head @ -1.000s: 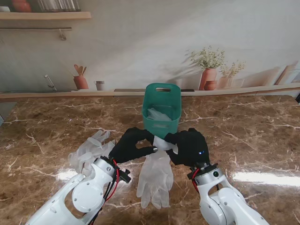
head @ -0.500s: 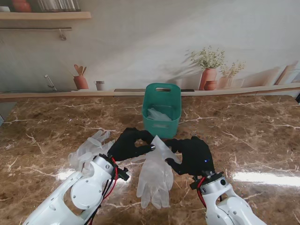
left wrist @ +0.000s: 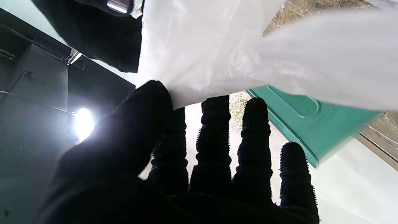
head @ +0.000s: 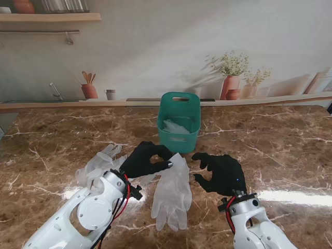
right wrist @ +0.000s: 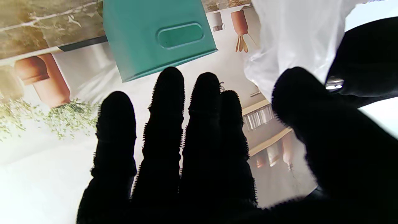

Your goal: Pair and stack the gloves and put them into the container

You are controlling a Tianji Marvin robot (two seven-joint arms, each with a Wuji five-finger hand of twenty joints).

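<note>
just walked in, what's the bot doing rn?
Pairing gloves for the green container. The left robot hand pinches the cuff of the translucent glove pair lying between the arms. The right robot hand is open beside it, fingers spread, holding nothing. More gloves lie on the table's left side, and some already sit inside the container.

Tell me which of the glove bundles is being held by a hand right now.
The centre gloves, pinched at the cuff by the left hand. The left pile lies untouched, and another bundle sits inside the green container.
</note>
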